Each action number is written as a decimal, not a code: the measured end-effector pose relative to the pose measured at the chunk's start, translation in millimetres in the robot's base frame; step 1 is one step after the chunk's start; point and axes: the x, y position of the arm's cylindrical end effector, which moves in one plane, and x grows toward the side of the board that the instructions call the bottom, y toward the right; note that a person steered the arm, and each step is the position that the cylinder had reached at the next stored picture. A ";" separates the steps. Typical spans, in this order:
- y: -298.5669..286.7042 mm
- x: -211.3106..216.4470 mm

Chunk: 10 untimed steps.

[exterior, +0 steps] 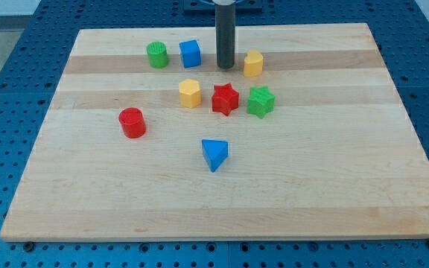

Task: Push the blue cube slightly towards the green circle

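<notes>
The blue cube (191,53) sits near the view's top, left of centre, on the wooden board (334,164). The green circle (157,54), a short green cylinder, stands just to its left with a small gap between them. My tip (225,67) is the lower end of the dark rod, resting on the board a short way to the right of the blue cube, apart from it. A yellow block (253,63) stands just right of the tip.
A yellow hexagon (190,93), a red star (226,99) and a green star (260,101) form a row below the tip. A red cylinder (132,122) stands to the left. A blue triangle (214,154) lies near the middle.
</notes>
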 end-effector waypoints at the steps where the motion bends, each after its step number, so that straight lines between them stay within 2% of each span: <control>1: -1.6 -9.2; 3: -31.5 -9.2; 8: -44.5 -9.2; 10: 5.6 -25.2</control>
